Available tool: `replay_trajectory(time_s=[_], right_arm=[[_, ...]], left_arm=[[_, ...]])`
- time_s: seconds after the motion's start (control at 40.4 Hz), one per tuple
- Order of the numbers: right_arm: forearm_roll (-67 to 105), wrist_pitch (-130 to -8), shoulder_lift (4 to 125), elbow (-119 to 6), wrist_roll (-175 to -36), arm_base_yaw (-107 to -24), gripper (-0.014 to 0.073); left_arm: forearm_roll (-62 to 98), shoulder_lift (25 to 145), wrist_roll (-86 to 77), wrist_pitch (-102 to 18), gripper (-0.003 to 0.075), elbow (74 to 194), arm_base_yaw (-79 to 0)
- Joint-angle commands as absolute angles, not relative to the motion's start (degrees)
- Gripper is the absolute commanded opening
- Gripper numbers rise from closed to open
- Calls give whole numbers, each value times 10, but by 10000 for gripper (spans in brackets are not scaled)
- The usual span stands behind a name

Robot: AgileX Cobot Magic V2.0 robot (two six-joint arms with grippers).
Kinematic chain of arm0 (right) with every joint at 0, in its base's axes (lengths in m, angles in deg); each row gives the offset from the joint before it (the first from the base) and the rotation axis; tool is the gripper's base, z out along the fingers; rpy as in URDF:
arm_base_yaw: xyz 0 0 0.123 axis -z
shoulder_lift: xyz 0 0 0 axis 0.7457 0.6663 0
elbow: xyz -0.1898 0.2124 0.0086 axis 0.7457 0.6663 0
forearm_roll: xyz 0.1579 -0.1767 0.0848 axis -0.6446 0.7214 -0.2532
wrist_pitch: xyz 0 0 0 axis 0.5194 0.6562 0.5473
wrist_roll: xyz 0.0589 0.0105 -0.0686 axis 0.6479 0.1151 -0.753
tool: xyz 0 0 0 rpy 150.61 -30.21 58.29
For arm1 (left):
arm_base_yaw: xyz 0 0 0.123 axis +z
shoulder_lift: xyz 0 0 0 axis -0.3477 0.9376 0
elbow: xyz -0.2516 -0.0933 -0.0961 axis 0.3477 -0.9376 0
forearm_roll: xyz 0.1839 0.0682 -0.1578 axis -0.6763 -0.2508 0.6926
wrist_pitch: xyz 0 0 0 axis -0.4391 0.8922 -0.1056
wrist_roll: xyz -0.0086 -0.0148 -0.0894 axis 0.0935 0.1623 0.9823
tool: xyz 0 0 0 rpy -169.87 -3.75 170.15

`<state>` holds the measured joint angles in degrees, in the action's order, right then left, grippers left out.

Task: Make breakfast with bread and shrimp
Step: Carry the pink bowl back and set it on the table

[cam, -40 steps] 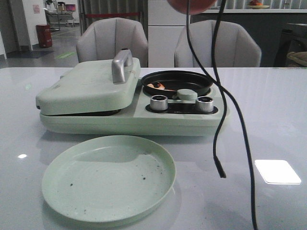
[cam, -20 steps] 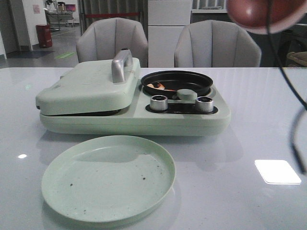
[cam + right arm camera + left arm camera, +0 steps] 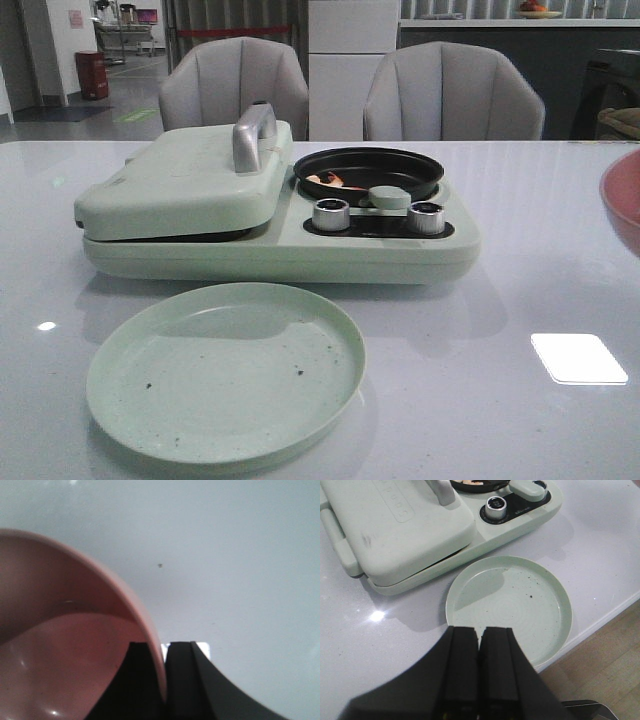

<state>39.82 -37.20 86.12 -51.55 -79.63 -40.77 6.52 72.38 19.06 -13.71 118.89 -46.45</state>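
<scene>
Pink bowl [image 3: 75, 645] rim is pinched in the right jaws, now down at the desk's [image 3: 560, 250] right edge after swinging overhead, apparently emptied. Left jaws sit closed, holding nothing, to the near left of the green plate [image 3: 510, 605]. The front and left wrist views show shrimp [image 3: 325, 180] in the pan [image 3: 368, 170]; bread is unseen under the shut lid [image 3: 180, 180].

The left gripper [image 3: 479, 675] is showing two matte black, flat-faced rectangular fingers [image 3: 462, 670] widening into a dark body. The right gripper [image 3: 165, 680] is showing the same blocky black fingers [image 3: 182, 680].
</scene>
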Motion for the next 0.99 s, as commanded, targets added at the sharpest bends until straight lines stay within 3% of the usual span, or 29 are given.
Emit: replay_trajectory(time_s=[0.0,0.346,0.668,0.965], right_arm=[[290,-429,865,-511,-894,-383,43],[250,-479,955,-505,-918,-382,58],[258,-501,970,-506,-918,-382,353],[260,-454,954,-550,-918,-383,360]], left_arm=[[73,720,195,-178,101,1204,-468],[73,720,195,-178,101,1204,-468],[73,720,195,-178,101,1204,-468],[73,720,195,-178,101,1204,-468]])
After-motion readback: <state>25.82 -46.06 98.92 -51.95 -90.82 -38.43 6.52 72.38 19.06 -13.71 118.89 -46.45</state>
